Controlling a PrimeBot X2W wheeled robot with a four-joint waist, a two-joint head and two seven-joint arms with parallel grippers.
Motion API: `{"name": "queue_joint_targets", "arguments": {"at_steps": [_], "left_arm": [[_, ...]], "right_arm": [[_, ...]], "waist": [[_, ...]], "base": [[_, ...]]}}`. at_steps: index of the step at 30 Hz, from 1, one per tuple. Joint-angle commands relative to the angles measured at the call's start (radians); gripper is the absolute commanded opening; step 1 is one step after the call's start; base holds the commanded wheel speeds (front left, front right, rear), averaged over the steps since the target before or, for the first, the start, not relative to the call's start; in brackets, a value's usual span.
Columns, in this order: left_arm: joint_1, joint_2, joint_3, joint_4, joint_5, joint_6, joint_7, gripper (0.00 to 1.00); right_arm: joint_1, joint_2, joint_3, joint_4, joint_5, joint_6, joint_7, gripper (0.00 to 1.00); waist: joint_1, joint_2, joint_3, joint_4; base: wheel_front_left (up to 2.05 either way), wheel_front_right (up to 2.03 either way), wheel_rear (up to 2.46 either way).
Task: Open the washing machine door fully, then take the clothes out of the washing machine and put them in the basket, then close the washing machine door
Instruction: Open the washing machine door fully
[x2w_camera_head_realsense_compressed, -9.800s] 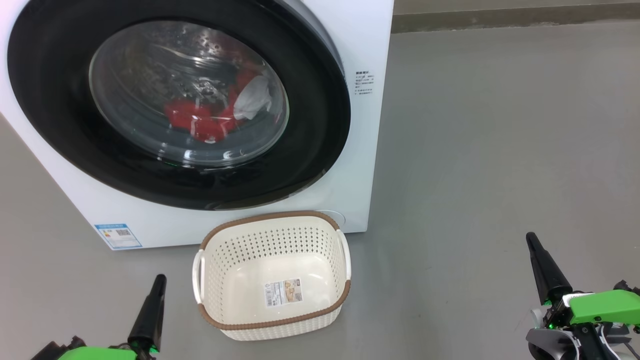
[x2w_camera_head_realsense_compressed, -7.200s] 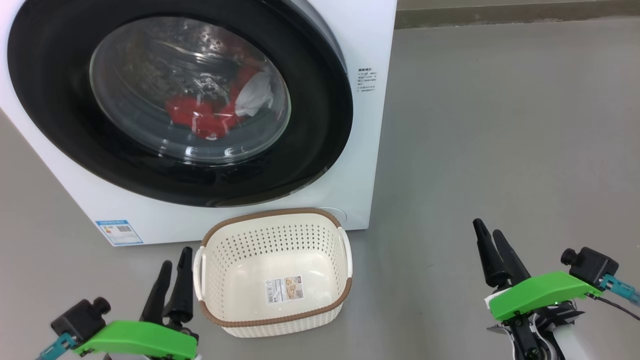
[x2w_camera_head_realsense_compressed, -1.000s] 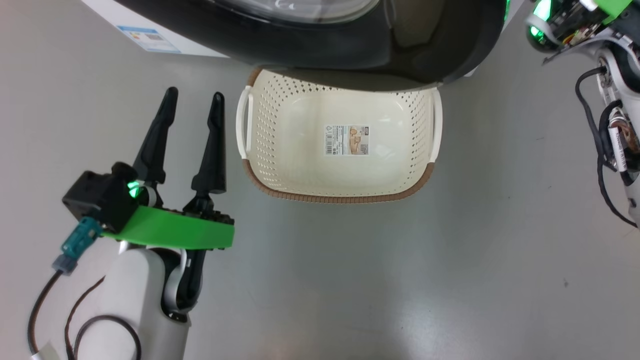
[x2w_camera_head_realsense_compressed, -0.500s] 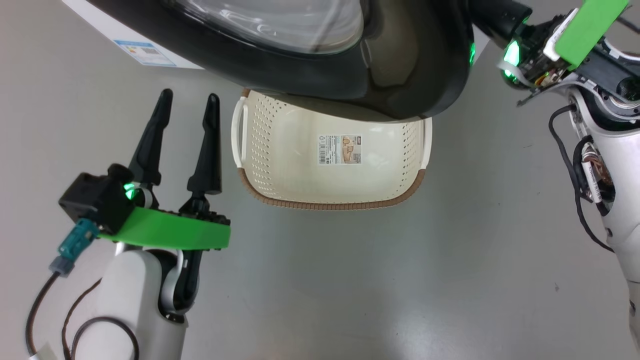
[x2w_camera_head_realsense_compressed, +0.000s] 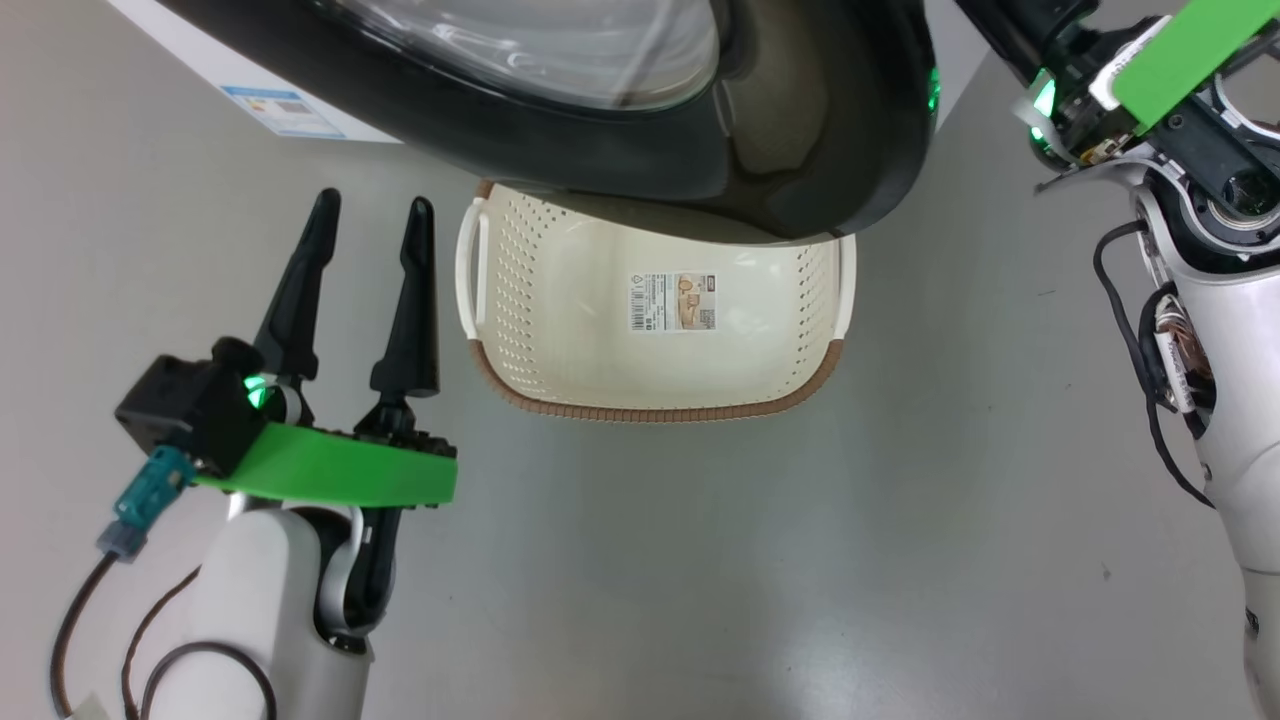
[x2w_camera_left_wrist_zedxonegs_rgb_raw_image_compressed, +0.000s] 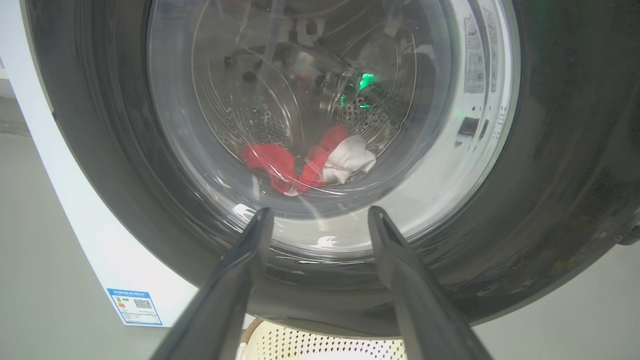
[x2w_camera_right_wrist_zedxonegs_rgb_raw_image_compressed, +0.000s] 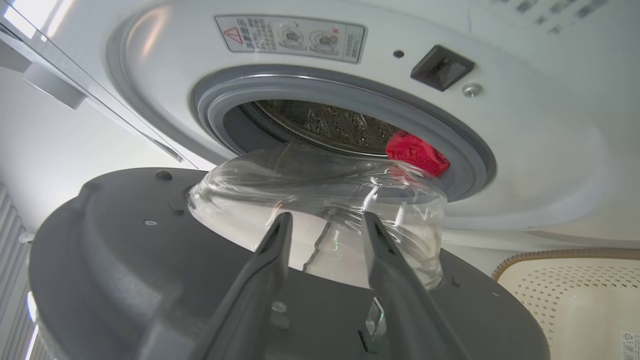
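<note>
Swinging wider, washing machine door (x2w_camera_head_realsense_compressed: 600, 170) over basket (x2w_camera_head_realsense_compressed: 650, 412), left gripper (x2w_camera_head_realsense_compressed: 372, 200) and right gripper (x2w_camera_right_wrist_zedxonegs_rgb_raw_image_compressed: 326, 216) spread

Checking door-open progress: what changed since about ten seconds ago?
The washing machine door went from shut to partly open, swung out over part of the basket. The right gripper rose to the door's inner side, fingers open at the glass bowl. Head camera tilted down. Unchanged: clothes in the drum, basket empty, left gripper holding nothing.
</note>
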Motion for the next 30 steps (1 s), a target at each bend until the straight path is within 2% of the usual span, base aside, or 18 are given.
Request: {"name": "queue_joint_targets", "arguments": {"at_steps": [1, 5, 7, 9, 17, 25, 30], "left_arm": [[0.012, 0.028, 0.033, -0.026, 0.011, -0.002, -0.008, 1.00], [0.010, 0.028, 0.041, -0.027, 0.020, -0.004, -0.008, 1.00], [0.011, 0.028, 0.047, -0.028, 0.024, -0.005, -0.008, 1.00], [0.010, 0.028, 0.057, -0.027, 0.030, -0.007, -0.008, 1.00], [0.019, 0.028, 0.072, -0.022, 0.048, -0.013, -0.008, 1.00], [0.046, 0.028, 0.088, -0.008, 0.066, -0.018, -0.008, 1.00], [0.064, 0.028, 0.102, -0.008, 0.074, -0.021, -0.008, 1.00]], "right_arm": [[0.035, 0.014, -0.006, -0.031, -0.018, 0.005, -0.020, 1.00], [0.064, 0.006, -0.024, -0.057, -0.052, 0.005, -0.082, 1.00], [0.081, -0.014, -0.013, -0.073, -0.108, 0.005, -0.128, 1.00], [0.115, -0.034, 0.016, -0.107, -0.179, 0.005, -0.198, 1.00], [0.213, -0.106, 0.119, -0.171, -0.345, 0.005, -0.416, 1.00], [0.287, -0.172, 0.237, -0.128, -0.565, 0.005, -0.686, 1.00], [0.309, -0.166, 0.205, -0.102, -0.723, 0.005, -0.751, 1.00]], "waist": [[0.0000, 0.0000, -0.002, -0.005], [0.0000, 0.0000, -0.004, -0.021], [0.0000, 0.0000, -0.004, -0.032], [0.0000, 0.0000, -0.005, -0.046], [0.0000, 0.0000, -0.022, -0.075], [0.0000, 0.0000, -0.060, -0.093], [0.0000, 0.0000, -0.074, -0.102]], "base": [[0.00, 0.00, 0.00], [0.00, 0.00, 0.00], [0.00, 0.00, 0.00], [0.00, 0.00, 0.00], [0.00, 0.00, 0.00], [0.00, 0.00, 0.00], [0.00, 0.00, 0.00]]}}
